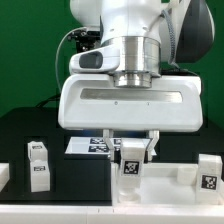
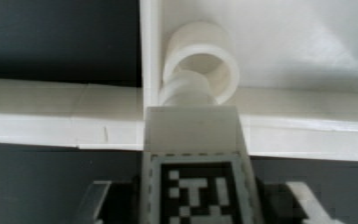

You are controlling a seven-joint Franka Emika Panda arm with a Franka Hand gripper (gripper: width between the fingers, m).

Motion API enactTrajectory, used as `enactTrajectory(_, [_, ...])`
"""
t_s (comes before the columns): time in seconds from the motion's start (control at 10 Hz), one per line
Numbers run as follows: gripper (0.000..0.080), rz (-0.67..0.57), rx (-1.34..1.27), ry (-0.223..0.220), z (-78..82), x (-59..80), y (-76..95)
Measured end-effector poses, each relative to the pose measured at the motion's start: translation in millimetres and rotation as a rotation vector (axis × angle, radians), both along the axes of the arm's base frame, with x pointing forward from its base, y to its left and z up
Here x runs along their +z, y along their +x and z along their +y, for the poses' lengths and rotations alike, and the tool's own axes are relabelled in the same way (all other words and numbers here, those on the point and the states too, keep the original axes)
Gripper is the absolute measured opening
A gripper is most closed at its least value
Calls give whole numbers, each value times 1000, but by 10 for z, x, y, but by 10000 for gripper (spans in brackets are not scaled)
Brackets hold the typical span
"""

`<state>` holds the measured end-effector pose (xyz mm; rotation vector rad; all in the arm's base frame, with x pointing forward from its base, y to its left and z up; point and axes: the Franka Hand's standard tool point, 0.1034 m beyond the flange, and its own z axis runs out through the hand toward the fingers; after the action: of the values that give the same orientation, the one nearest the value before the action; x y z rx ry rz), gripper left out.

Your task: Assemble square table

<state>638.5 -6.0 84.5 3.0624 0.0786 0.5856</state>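
Clamped between the gripper's (image 2: 194, 203) two fingers (image 2: 101, 202) is one white leg (image 2: 194, 150), its tag facing the wrist camera and its rounded end against the inner corner of the single square top (image 2: 51, 112).

From the exterior view, the gripper (image 1: 131, 160) holds that leg (image 1: 131, 166) upright at the top's (image 1: 166, 173) end on the exterior view's left. Three more legs are in view (four in all): one (image 1: 208, 172) fixed in the top's near corner on the exterior view's right, and two (image 1: 37, 151) (image 1: 40, 177) loose ones close together well off to its left. One marker board (image 1: 90, 147) lies behind the top.
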Motion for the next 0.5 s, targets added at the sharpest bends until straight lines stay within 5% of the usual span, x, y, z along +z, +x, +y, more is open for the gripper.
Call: enactTrajectory(0.5, [284, -24, -5, 3, 102, 4, -11])
